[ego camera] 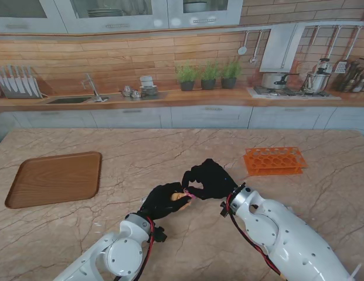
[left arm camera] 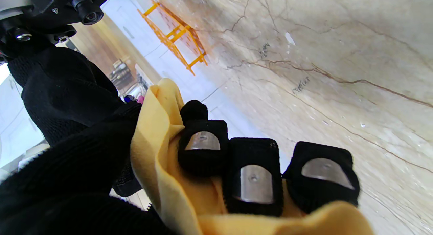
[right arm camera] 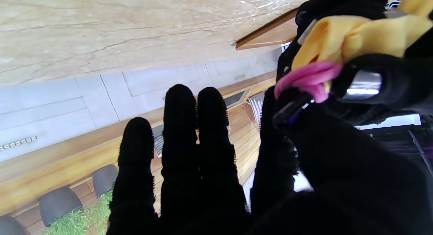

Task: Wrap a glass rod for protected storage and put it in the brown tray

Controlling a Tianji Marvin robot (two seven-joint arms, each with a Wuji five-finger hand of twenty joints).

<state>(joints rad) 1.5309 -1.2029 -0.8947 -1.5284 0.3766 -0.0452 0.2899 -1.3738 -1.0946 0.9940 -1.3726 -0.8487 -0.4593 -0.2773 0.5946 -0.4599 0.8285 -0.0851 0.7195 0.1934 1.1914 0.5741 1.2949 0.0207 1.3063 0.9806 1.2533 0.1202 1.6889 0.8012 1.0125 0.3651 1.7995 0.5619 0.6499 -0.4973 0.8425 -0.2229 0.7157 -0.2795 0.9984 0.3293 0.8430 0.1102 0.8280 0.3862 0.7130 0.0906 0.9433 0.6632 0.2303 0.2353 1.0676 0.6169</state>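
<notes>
orange rack (ego camera: 274,160) | on marble table (ego camera: 170,152) | right, far side

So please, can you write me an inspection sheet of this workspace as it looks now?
Surface: marble table, bare where it shows.
Job's things: yellow cloth bunched in left hand; pink band at its end; glass rod not visible; brown tray holds nothing.
Clutter: orange rack on the right.
Hands: left hand shut on cloth; right hand pinches the pink band.
Cables: red and black wires at both wrists.
Surroundings: kitchen counter, sink, potted herbs.
</notes>
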